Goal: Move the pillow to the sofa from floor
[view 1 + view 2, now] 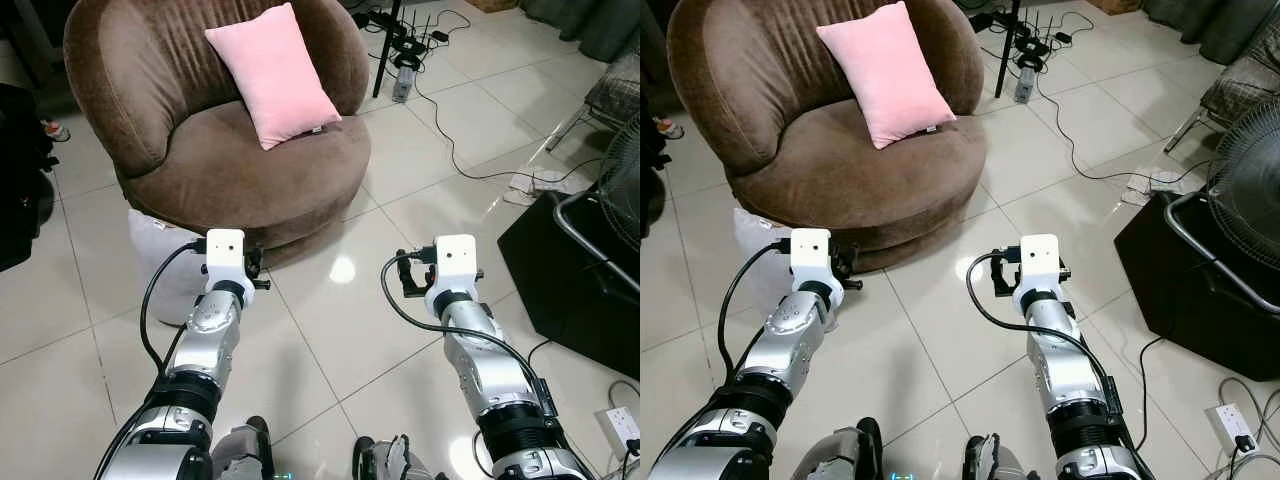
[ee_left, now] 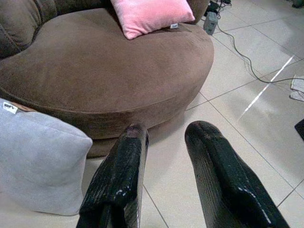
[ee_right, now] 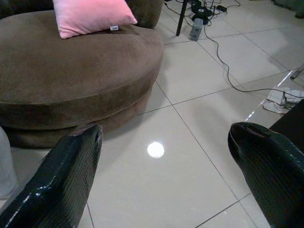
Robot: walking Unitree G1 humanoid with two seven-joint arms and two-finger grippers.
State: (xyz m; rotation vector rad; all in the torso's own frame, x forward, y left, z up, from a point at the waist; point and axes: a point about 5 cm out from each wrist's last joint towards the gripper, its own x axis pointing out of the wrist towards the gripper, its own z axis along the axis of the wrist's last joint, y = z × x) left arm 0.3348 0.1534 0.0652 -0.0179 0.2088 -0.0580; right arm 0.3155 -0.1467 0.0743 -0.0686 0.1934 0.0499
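A pale grey pillow lies on the tiled floor against the front left of the round brown sofa. A pink pillow leans upright against the sofa's backrest. My left gripper hovers low in front of the sofa base, just to the right of the grey pillow and apart from it; it is open with nothing between its fingers. My right gripper is held over bare tiles to the right of the sofa, wide open and holding nothing.
A black box and a fan stand at the right. Cables and a black stand pole lie behind the sofa's right side. A dark object stands at the far left. A power strip lies near right.
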